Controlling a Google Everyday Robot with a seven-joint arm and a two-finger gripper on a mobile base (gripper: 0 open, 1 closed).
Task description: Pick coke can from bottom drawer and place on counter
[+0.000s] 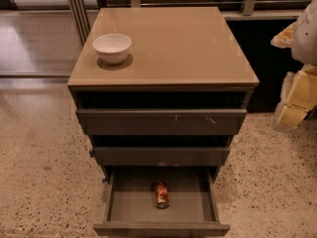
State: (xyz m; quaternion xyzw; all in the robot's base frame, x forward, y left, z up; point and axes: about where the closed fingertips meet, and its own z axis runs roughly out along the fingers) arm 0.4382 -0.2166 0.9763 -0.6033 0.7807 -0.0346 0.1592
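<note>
The coke can (161,194) lies on its side in the middle of the open bottom drawer (129,202), which is pulled out toward me. The counter (178,43) is the glossy tan top of the cabinet. My gripper (296,100) is at the right edge of the view, beside the cabinet at about counter height, well above and to the right of the can. It holds nothing that I can see.
A white bowl (112,47) stands on the counter's left front part. The two upper drawers (161,121) are slightly pulled out. Speckled floor (44,172) surrounds the cabinet. A dark wall and railing (267,38) stand behind it.
</note>
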